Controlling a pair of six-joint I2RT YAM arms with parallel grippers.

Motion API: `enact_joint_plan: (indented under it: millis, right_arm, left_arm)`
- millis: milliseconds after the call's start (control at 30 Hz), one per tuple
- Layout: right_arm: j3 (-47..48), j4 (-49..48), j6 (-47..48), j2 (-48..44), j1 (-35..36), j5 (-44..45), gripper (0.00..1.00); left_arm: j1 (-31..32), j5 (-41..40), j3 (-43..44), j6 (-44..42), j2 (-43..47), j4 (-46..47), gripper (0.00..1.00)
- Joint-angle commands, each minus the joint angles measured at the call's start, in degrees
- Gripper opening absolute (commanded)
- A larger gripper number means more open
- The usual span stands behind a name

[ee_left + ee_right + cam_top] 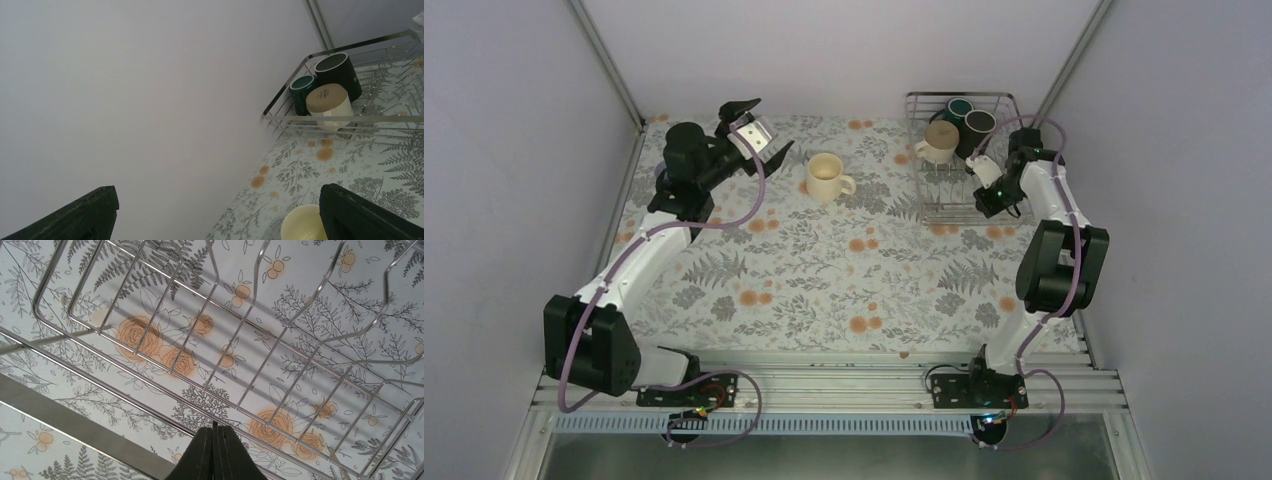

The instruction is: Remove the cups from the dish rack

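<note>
The silver wire dish rack [952,210] stands at the back right. At its far end are a cream mug [939,143], a dark green mug [957,107] and a tall black mug [979,125]. The second cream mug [826,177] stands on the table mat left of the rack. My left gripper [754,130] is open and empty, raised at the back left, left of that mug [302,226]. My right gripper [992,203] is shut and empty over the rack's right near part; its tips [215,440] hover above the rack's wires [260,375]. The lavender cup is mostly hidden behind my left arm.
The left wrist view shows the rack [300,117] with the black mug [340,72], green mug [302,90] and cream mug [327,102]. Grey walls enclose the table on three sides. A metal rail [824,385] runs along the near edge.
</note>
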State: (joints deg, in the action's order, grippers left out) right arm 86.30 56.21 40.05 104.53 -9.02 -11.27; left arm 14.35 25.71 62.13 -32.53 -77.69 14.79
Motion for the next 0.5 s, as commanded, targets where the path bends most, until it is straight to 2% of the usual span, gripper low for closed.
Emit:
enact_joint_plan:
  millis: [0, 233, 467]
  right_arm:
    - [-2.16, 4.32, 2.21, -1.51, 1.44, 2.01, 0.04]
    - [-3.09, 16.84, 7.21, -4.43, 3.31, -0.47, 0.04]
    - [-13.83, 17.51, 8.8, -8.39, 3.57, 4.82, 0.04]
  left_arm:
    - [0.23, 1.32, -1.41, -0.29, 3.42, -0.44, 1.0]
    - [0.23, 1.55, -3.29, -1.73, 6.46, -3.09, 1.0]
    - [0.21, 2.38, -4.17, -1.17, 7.47, -4.07, 1.0]
